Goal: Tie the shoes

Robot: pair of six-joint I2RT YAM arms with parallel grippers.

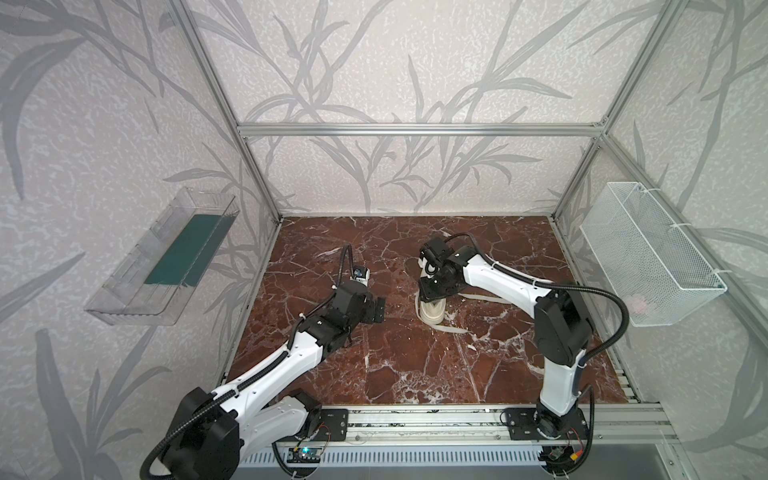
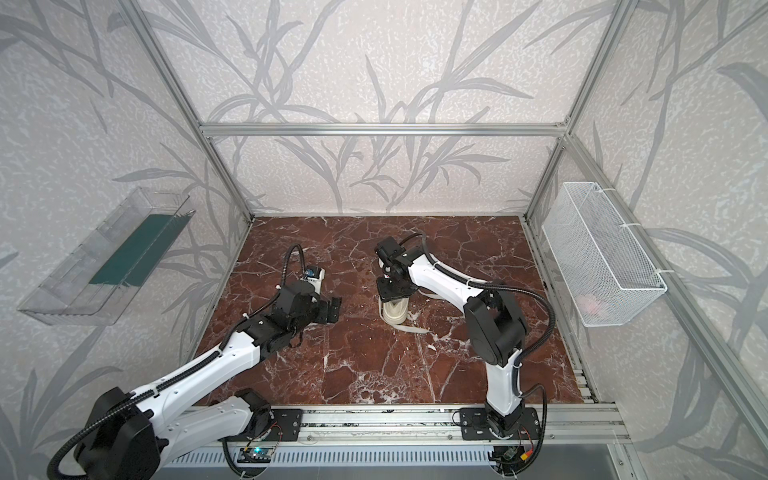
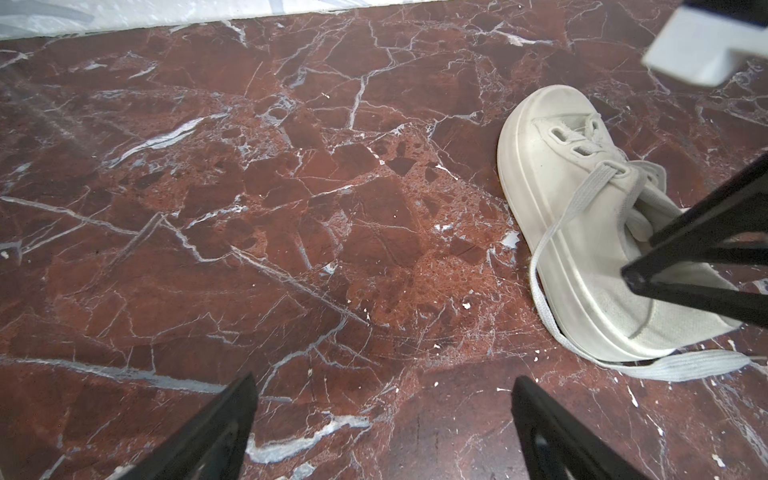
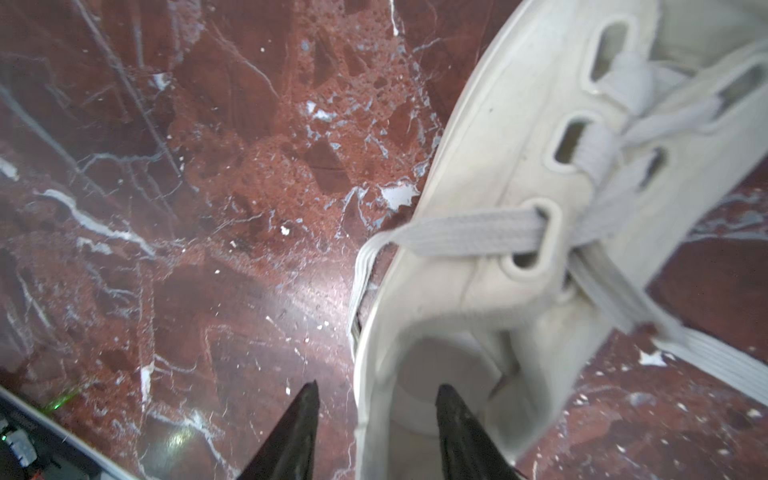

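Both top views put the cream sneaker (image 1: 432,313) (image 2: 395,313) right of centre on the marble counter (image 1: 415,365), half hidden under the right arm's wrist, so the grip is unreadable from up there. The right wrist view settles it: the right pincer (image 4: 376,399) is released, its fingers (image 4: 303,419) spread astride the collar wall, one outside the sneaker (image 4: 478,166) and one down in the opening. Both wrist views show the laces (image 3: 673,368) untied, with one end trailing off the top eyelet onto the counter beside the sole. The left pincer (image 3: 382,395) gapes wide over bare marble, apart from the sneaker (image 3: 552,187).
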